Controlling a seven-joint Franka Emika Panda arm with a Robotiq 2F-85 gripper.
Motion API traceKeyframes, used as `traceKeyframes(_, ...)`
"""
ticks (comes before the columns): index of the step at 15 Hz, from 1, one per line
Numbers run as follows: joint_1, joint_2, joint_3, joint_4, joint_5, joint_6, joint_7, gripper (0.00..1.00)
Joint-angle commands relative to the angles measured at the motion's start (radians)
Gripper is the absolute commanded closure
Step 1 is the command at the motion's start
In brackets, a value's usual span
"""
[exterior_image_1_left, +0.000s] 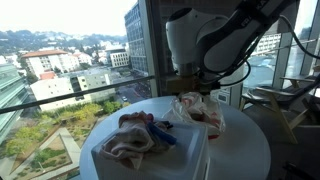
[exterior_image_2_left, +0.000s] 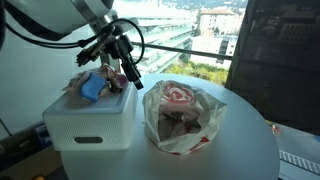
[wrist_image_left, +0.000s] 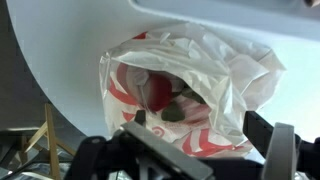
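Hovers with claw (wrist_image_left: 188, 143) spread wide and empty, close over the crumpled plastic bag (wrist_image_left: 200, 70) lying just beneath it on the round white table (exterior_image_2_left: 250, 130), white bin (exterior_image_2_left: 90, 125) with cloths on its lid beside.

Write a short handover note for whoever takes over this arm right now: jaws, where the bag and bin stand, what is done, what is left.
Jaws: gripper open, holding nothing, hovering over the plastic bag.
Things: the bag stands open on the round table, beside the white bin; crumpled cloths lie on the bin's lid.
Done: cloths on the bin's lid.
Left: the bag's contents, not taken out.
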Motion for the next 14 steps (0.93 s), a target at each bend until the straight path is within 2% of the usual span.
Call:
traceKeyframes(1, 0.033, -0.106, 0.07, -0.03, 0.171, -0.03, -0.192, 0.0)
traceKeyframes(4, 0.055, -0.101, 0.117, 0.0, 0.247, -0.007, -0.334, 0.0)
traceKeyframes(10, 0.083, 0.008, 0.139, 0.063, 0.554, 0.002, -0.751, 0.0)
traceKeyframes(14, 0.09, 0.06, 0.151, 0.093, 0.623, -0.03, -0.958, 0.0)
